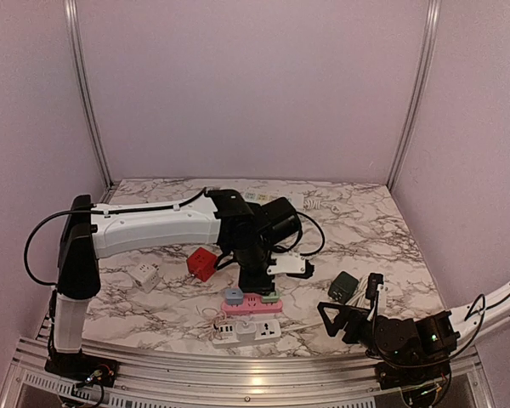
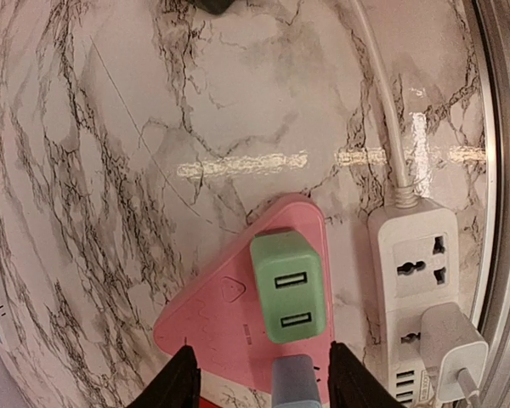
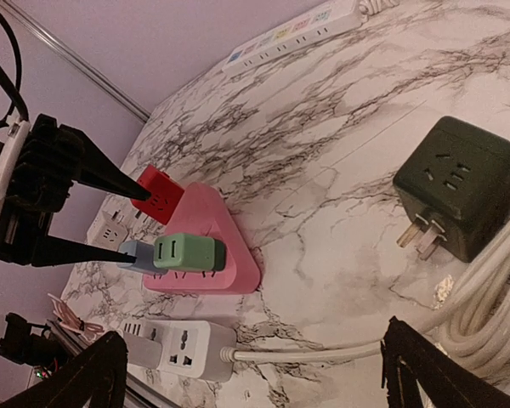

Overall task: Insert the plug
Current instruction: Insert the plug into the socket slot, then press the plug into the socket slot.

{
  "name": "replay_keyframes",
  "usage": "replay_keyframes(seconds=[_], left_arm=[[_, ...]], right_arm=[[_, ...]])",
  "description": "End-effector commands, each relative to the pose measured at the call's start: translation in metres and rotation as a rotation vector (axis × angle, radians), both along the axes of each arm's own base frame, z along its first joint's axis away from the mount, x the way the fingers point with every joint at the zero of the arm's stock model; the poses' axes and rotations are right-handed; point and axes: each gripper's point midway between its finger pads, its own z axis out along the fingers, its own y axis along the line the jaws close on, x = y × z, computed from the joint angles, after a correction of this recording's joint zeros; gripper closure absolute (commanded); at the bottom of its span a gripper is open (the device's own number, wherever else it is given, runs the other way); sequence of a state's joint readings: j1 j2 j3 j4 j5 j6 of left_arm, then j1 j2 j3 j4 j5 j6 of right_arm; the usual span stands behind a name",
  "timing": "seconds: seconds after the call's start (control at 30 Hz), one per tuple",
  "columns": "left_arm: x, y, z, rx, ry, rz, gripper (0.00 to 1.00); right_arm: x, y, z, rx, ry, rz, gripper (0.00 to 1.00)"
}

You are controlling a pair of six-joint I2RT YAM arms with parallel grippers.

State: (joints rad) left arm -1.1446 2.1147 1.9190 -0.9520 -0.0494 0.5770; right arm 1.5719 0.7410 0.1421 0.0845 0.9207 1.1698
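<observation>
Marble surface [image 1: 382, 229] strewn with sockets and adapters. Near the middle, toward the front, a pink strip [image 2: 206, 327], triangular at one end, lying flat. Standing on it, a blue plug [image 2: 294, 381] and, just beside that, a green plug [image 2: 287, 287] with two USB slots facing up. Blue plug upright on the strip's face; impossible to tell whether fully seated.

Left fingers [image 2: 180, 387] hanging over that strip, half spread, straddling the blue plug. One close by its side, the other well off, with pink showing in the gap; gripping nothing.

Just beside the pink strip, nearer the front edge, a white strip [image 2: 418, 255] with a white charger [image 2: 446, 344] plugged in and a cable [image 2: 381, 110] running off along the surface. Behind and left of the pink strip, a red cube [image 1: 201, 263]; farther left, a white cube [image 1: 144, 276].

Right fingers [image 3: 421, 364] low at the front right, spread wide, nothing between them, pointing toward a dark cube [image 3: 459, 183] with prongs showing on one side. Loops of white cord [image 3: 484, 297] next to that cube. Along the back wall, a long strip [image 3: 293, 36].
</observation>
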Motion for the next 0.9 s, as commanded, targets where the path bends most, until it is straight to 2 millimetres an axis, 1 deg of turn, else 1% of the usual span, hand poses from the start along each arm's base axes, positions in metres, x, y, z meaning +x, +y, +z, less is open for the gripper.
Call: replay_keyframes(seconds=[0.0,0.13,0.2,0.33,0.4,0.57,0.73,0.87], left_arm=[[0.002,-0.008,-0.011,0.007,0.006,-0.019,0.47],[0.004,-0.007,-0.026,0.038,0.005,-0.014,0.47],[0.009,-0.004,-0.032,0.058,-0.015,0.001,0.48],[0.013,-0.002,-0.036,0.064,-0.017,0.015,0.48],[0.011,-0.001,-0.032,0.05,-0.005,0.011,0.49],[-0.007,-0.004,-0.011,-0.033,0.058,-0.041,0.49],[-0.008,-0.007,0.003,-0.083,0.066,-0.053,0.49],[-0.008,-0.011,0.009,-0.112,0.066,-0.052,0.49]], right_arm=[[-0.002,0.002,0.002,0.011,-0.003,0.01,0.01],[-0.002,0.002,0.002,0.014,-0.002,0.01,0.01],[-0.002,0.001,0.002,0.014,-0.003,0.01,0.01],[-0.002,0.001,0.002,0.014,-0.002,0.011,0.01],[-0.002,0.002,0.002,0.014,-0.002,0.012,0.02],[-0.002,0.002,0.002,0.016,-0.002,0.011,0.02],[-0.002,0.002,0.003,0.015,-0.005,0.01,0.01],[-0.002,0.002,0.002,0.015,-0.004,0.011,0.01]])
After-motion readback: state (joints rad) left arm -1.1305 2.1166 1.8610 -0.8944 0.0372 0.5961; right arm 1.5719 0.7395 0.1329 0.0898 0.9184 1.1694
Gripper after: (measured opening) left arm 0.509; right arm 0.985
